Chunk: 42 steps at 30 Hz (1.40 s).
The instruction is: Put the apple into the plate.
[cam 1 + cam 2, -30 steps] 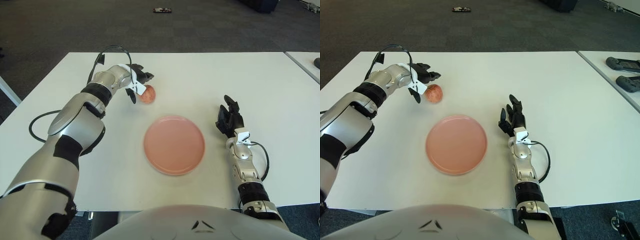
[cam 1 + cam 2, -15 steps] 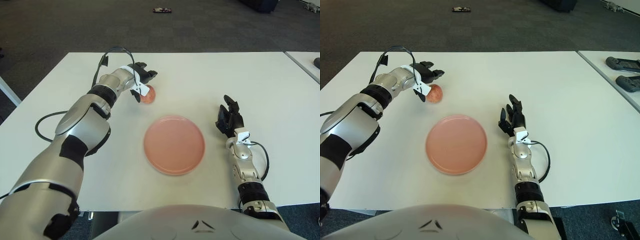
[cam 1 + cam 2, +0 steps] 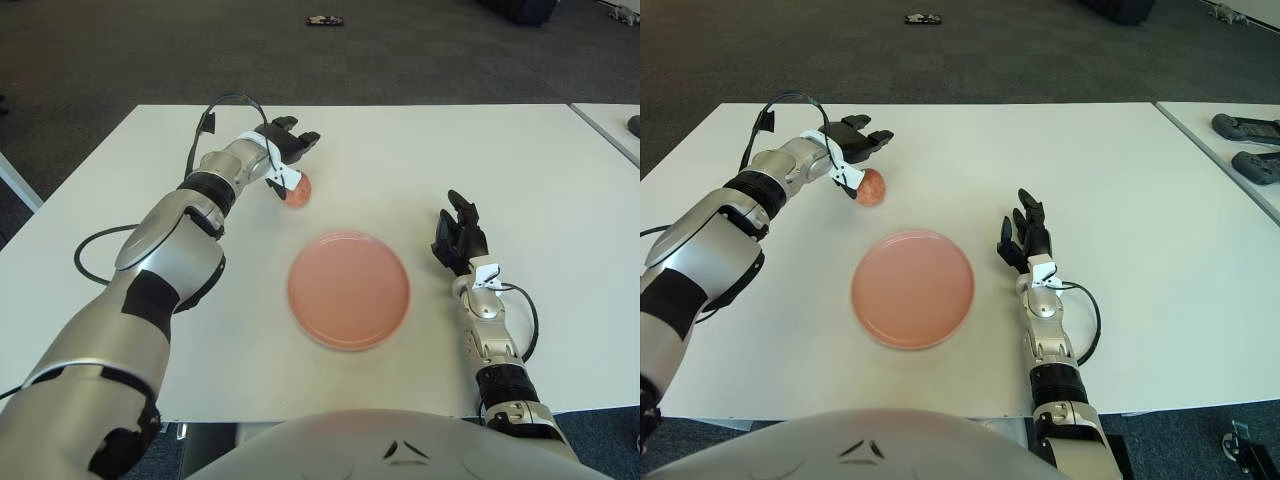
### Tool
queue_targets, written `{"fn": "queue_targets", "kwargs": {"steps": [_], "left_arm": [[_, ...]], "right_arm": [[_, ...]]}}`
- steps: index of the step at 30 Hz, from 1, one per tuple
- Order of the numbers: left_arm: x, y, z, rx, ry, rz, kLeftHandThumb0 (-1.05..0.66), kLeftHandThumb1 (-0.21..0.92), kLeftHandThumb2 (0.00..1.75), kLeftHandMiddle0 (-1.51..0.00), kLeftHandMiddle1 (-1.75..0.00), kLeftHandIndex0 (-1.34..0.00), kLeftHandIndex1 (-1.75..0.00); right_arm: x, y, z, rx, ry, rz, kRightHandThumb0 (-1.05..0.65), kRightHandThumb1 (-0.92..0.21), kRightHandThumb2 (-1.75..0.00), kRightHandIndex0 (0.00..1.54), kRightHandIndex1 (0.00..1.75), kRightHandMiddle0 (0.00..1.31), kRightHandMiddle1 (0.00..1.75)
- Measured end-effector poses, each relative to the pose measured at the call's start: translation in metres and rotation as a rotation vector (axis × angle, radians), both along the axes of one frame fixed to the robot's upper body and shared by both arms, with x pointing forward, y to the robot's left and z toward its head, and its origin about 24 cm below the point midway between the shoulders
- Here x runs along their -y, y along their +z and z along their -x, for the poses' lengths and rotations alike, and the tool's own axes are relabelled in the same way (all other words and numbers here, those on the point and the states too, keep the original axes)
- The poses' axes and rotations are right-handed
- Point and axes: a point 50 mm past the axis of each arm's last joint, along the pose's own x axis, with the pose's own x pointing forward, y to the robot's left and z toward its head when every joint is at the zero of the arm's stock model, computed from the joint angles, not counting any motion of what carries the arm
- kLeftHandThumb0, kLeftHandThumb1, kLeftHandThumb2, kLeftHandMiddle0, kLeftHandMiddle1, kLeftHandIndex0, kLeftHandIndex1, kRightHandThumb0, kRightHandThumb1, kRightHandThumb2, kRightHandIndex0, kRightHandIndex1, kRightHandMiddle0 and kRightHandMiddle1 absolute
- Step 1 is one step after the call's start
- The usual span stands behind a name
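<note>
A small reddish apple (image 3: 296,189) lies on the white table (image 3: 520,160), behind and to the left of the pink plate (image 3: 348,288). My left hand (image 3: 287,152) hovers right over the apple, fingers spread above its far side and a thumb down at its left; nothing is grasped. The plate holds nothing. My right hand (image 3: 458,236) shows to the right of the plate, fingers relaxed and pointing away from me.
A black cable (image 3: 88,262) loops beside my left arm. A second white table (image 3: 1240,150) with dark devices (image 3: 1246,128) stands at the right. Dark carpet with a small object (image 3: 324,20) lies beyond the far edge.
My left hand has moved up and farther over the apple, from its left side to above it, fingers still spread. The apple, plate and right hand have stayed put.
</note>
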Motion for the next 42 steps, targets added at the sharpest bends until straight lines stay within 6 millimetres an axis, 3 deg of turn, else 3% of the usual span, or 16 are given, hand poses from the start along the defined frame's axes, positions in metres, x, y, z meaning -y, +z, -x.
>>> {"fn": "queue_targets", "kwargs": {"steps": [20,42], "left_arm": [[-0.005,-0.004,0.000,-0.033,0.036,-0.001,-1.03,0.72,0.01,0.00,0.00,0.00,-0.14],[-0.012,-0.019,0.004,-0.233,0.104,-0.163,-0.92,0.76,0.04,0.00,0.00,0.00,-0.25]], "right_arm": [[0.002,-0.001,-0.001,0.007,-0.005,-0.007,-0.65,-0.92,-0.80,0.21,0.01,0.00,0.49],[0.003,-0.001,-0.002,0.009,-0.004,-0.007,-0.66,-0.92,-0.81,0.20,0.00,0.00,0.48]]}}
